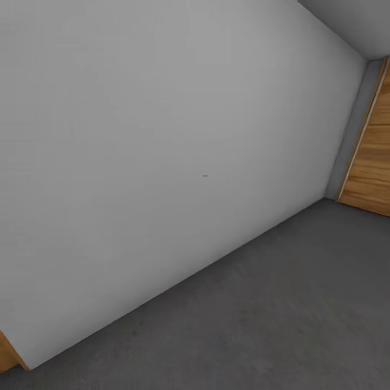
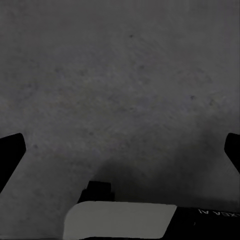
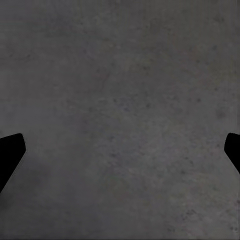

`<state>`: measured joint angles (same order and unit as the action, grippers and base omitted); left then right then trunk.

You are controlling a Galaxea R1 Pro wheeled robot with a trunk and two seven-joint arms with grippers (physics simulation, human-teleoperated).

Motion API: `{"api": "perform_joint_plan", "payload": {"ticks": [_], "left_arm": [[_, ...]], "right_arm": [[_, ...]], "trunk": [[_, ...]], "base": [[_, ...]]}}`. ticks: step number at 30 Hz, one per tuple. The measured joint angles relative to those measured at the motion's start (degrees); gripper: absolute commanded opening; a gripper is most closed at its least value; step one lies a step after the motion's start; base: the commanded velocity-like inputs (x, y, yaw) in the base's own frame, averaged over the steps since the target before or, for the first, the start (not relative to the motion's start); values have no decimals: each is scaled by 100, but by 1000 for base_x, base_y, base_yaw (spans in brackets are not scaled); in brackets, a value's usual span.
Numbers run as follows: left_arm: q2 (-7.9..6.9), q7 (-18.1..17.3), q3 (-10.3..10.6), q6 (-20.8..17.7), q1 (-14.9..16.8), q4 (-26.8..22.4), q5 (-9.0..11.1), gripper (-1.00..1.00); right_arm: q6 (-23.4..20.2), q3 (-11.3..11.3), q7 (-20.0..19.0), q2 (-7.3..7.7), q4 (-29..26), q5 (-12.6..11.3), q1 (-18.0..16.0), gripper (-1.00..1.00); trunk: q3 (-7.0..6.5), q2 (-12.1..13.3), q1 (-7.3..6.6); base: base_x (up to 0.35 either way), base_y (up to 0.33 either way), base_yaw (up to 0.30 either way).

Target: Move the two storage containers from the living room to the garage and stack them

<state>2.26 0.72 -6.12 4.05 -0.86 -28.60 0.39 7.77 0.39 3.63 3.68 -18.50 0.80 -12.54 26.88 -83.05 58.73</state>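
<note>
Garage corner in the head view, white-grey wall (image 1: 162,151) across the upper left, dark concrete floor (image 1: 281,314) lower right, honey wooden door (image 1: 374,157) at right edge, left gripper (image 2: 120,150) and right gripper (image 3: 120,150) both spread wide over bare floor, nothing between the fingertips

The floor (image 1: 281,319) runs before a wall (image 1: 162,151); a wooden door (image 1: 374,157) stands at the right.

head camera tilted toward wall (image 1: 151,135), wrists face floor (image 3: 120,100) (shared)
</note>
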Motion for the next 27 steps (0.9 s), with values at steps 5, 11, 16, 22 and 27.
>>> {"api": "perform_joint_plan", "payload": {"ticks": [5, 11, 16, 22, 27], "left_arm": [[-8, -9, -628, 306, 0, 25, 62, 100], [11, -36, -780, 373, 0, 31, 79, 100], [43, -39, -788, 412, 0, 31, 81, 100], [70, -39, -774, 560, 0, 35, 53, 100], [74, -32, -778, 702, 0, 37, 35, 100]], "right_arm": [[3, 0, 0, 0, 0, 0, 0, 100], [6, 0, 8, 0, 0, 0, 0, 100], [6, 0, 9, 0, 0, 0, 0, 100], [6, 0, 9, 0, 0, 0, 0, 100], [14, 0, 9, 0, 0, 0, 1, 100]], "trunk": [[0, 0, 0], [0, 0, 0], [0, 0, 0], [0, 0, 0], [0, 0, 0]], "base": [[0, 0, 300], [0, 0, 300], [0, 0, 300], [0, 0, 300], [0, 0, 300]]}}
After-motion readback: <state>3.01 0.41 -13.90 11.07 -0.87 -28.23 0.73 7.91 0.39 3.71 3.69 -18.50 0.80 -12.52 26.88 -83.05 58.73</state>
